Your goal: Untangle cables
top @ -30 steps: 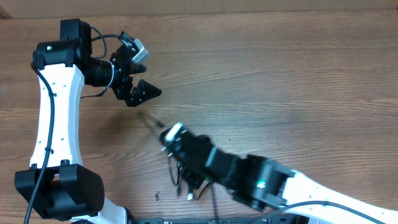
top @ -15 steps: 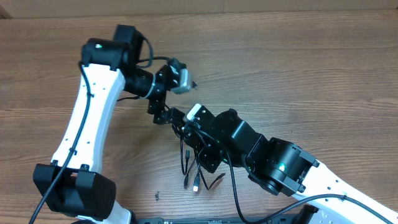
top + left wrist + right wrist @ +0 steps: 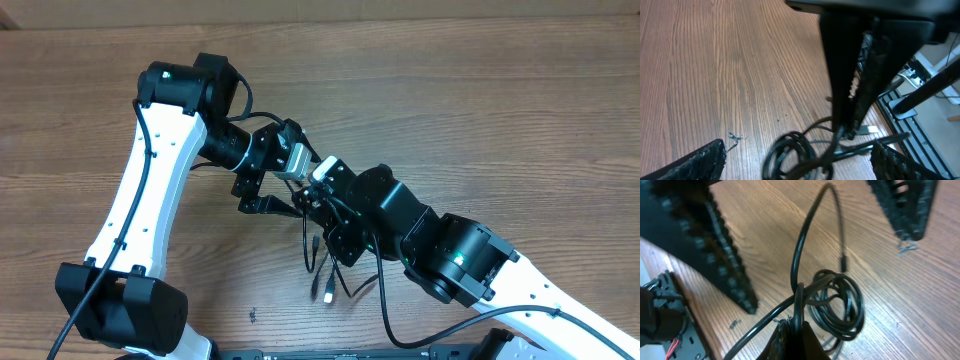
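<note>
Right gripper (image 3: 795, 326) is clamped shut on coiled thin black cables (image 3: 854, 305); left gripper (image 3: 795, 162) straddles them, jaws wide open, above brown wooden table (image 3: 715, 60).

No legible text, label, brand, number or sign is showing in any of the three views.
</note>
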Available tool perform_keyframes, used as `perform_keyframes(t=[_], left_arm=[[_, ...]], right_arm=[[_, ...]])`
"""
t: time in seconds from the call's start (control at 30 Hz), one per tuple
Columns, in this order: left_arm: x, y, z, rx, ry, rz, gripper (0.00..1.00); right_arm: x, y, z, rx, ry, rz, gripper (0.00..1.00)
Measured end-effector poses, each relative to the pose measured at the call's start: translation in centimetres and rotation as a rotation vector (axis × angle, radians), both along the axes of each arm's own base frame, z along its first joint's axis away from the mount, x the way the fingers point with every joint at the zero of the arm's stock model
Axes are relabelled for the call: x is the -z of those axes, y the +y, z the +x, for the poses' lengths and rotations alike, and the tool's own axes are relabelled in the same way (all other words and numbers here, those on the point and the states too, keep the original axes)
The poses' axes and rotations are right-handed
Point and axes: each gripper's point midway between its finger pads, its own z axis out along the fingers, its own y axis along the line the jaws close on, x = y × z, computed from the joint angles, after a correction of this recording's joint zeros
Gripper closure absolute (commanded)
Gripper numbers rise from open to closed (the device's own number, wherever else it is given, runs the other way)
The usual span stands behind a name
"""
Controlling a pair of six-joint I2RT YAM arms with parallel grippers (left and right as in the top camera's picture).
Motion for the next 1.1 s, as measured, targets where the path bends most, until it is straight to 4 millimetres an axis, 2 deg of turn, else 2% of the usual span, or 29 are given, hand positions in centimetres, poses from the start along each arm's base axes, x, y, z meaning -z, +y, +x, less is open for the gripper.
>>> perform_keyframes(t=[0.1,0.17,0.2,0.3,0.33,0.4,0.43,0.47,0.5,0.6,0.73,0.77,0.83,1.0,1.1], left_arm=[[0.0,0.0,0.0,0.008,-0.01,-0.003,0.03],[0.0,0.0,0.0,0.01,-0.012,-0.003,0.06],[0.0,0.0,0.0,0.011,-0.013,-0.003,0.14],[0.1,-0.2,-0.2,0.03,-0.023,0.003,0.53],[0.2,-0.2,-0.3,0.036,-0.028,0.008,0.75],[0.4,0.0,-0.4,0.042,-0.031,0.022,0.94],[0.5,0.0,-0.5,0.048,-0.032,0.027,0.95],[0.5,-0.1,-0.5,0.051,-0.031,0.029,0.9],[0.5,-0.2,-0.6,0.061,-0.037,0.03,0.75],[0.5,-0.2,-0.6,0.068,-0.049,0.026,0.62],[0.5,-0.3,-0.5,0.068,-0.052,0.025,0.62],[0.5,-0.3,-0.5,0.069,-0.052,0.025,0.64],[0.5,-0.3,-0.5,0.068,-0.052,0.024,0.76],[0.4,-0.4,-0.5,0.067,-0.05,0.013,0.82],[0.3,-0.4,-0.5,0.066,-0.048,0.011,0.81]], right_arm=[[-0.3,0.2,0.3,0.003,-0.011,0.014,0.96],[-0.9,0.6,0.4,-0.005,-0.024,0.041,0.96],[-1.0,0.8,0.4,-0.011,-0.025,0.05,0.96],[-1.0,0.8,0.3,-0.012,-0.018,0.05,0.96],[-0.9,0.7,0.3,-0.01,-0.014,0.046,0.96],[-0.8,0.6,0.3,-0.006,-0.014,0.04,0.96],[-0.8,0.3,0.7,0.01,-0.022,0.035,0.96],[-0.7,0.1,0.9,0.019,-0.024,0.032,0.96],[-0.7,-0.1,1.1,0.028,-0.024,0.028,0.96],[-0.7,0.0,1.0,0.027,-0.017,0.034,0.96],[-0.7,0.0,1.0,0.027,-0.015,0.036,0.96],[-0.7,0.0,1.0,0.027,-0.015,0.036,0.96],[-0.8,0.1,1.0,0.027,-0.016,0.038,0.96],[-1.0,0.3,1.1,0.027,-0.021,0.053,0.96],[-1.1,0.3,1.2,0.029,-0.023,0.054,0.96]])
